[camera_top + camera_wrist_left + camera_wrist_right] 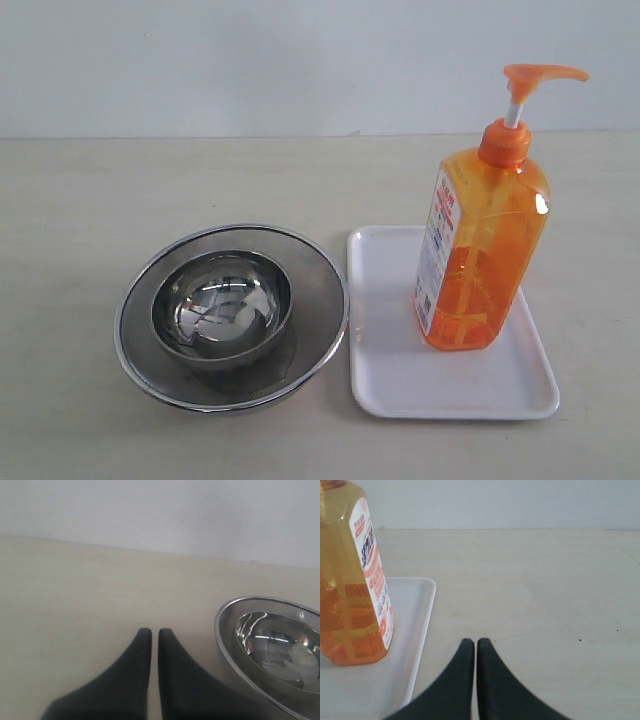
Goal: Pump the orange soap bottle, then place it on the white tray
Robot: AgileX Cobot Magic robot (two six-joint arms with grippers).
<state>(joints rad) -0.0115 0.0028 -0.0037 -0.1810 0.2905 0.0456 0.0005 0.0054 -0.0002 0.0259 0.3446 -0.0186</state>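
Note:
The orange soap bottle [482, 245] stands upright on the white tray [400, 385], its pump head raised on the white stem. In the right wrist view the orange soap bottle [350, 580] rests on the white tray [415, 625], off to one side of my right gripper [471, 642], which is shut and holds nothing. My left gripper [151, 631] is shut too, empty, over bare table beside the steel bowls. Neither gripper shows in the exterior view.
Two nested round steel bowls [232, 315] sit just left of the tray, nearly touching its edge. The steel bowls' rim [225, 630] shows in the left wrist view. A pale wall runs behind the table.

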